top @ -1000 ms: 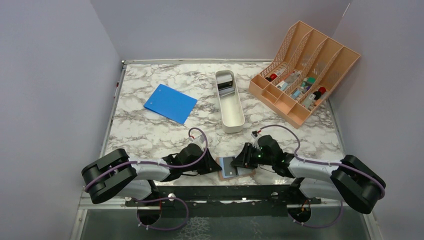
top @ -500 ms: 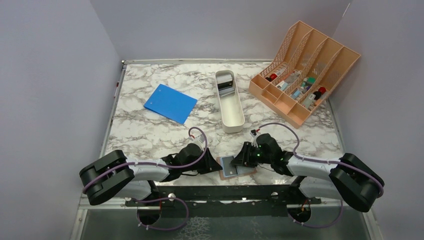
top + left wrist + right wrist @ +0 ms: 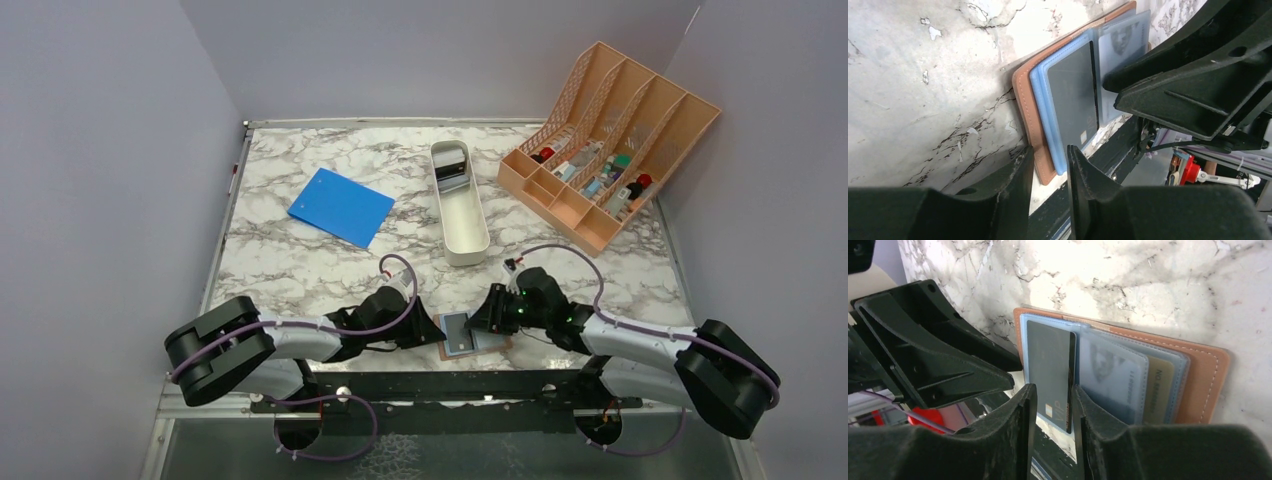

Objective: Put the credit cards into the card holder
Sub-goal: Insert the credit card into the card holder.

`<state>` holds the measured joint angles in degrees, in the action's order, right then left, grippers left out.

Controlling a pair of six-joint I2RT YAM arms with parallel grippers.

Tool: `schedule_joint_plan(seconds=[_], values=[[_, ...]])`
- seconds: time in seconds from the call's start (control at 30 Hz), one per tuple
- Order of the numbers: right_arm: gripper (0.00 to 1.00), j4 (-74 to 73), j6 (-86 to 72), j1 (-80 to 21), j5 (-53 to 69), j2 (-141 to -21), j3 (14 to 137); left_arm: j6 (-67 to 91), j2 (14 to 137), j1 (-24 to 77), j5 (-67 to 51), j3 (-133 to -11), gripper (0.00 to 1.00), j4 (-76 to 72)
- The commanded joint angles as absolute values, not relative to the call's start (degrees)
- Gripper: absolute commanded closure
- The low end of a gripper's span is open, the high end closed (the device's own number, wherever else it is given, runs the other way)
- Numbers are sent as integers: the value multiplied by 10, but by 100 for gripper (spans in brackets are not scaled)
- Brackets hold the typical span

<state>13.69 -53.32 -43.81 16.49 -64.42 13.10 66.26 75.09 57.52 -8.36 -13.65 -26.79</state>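
The brown card holder (image 3: 492, 340) lies open at the table's near edge, pale blue sleeves up. A dark grey card (image 3: 456, 329) sits in its left sleeve; it also shows in the left wrist view (image 3: 1070, 95) and the right wrist view (image 3: 1048, 355). A pale card (image 3: 1110, 375) and a gold card (image 3: 1160, 385) sit in the sleeves to the right. My left gripper (image 3: 428, 330) is low at the holder's left end (image 3: 1023, 100), jaws a narrow gap apart. My right gripper (image 3: 480, 322) is at the dark card's right edge, jaws also a narrow gap apart, gripping nothing.
A long white tray (image 3: 465, 235) stands mid-table with more cards (image 3: 452, 165) at its far end. A blue notebook (image 3: 341, 206) lies to the left. A peach lattice organiser (image 3: 610, 140) with small items stands at the back right. The table edge and black rail run just below the holder.
The right gripper has edged slightly right over the holder, and the dark card sits a little further left. The left arm has barely moved.
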Motion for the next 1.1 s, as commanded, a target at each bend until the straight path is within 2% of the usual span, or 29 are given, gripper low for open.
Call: schedule_joint_plan(seconds=[0.0, 0.07, 0.2, 0.33, 0.63, 1.07], values=[[61, 51, -504, -440, 143, -606, 172, 664, 738, 578, -69, -136, 65, -273], [61, 23, -493, -440, 133, -594, 184, 663, 743, 578, -70, -137, 63, -272], [69, -24, -469, -440, 101, -576, 204, 663, 760, 578, -72, -140, 62, -270], [72, -74, -439, -440, 57, -578, 225, 659, 774, 578, -76, -148, 61, -264], [69, -79, -425, -440, 23, -615, 212, 654, 762, 578, -62, -157, 56, -230], [75, -25, -456, -440, 24, -595, 135, 644, 778, 581, -99, -185, 51, -266]])
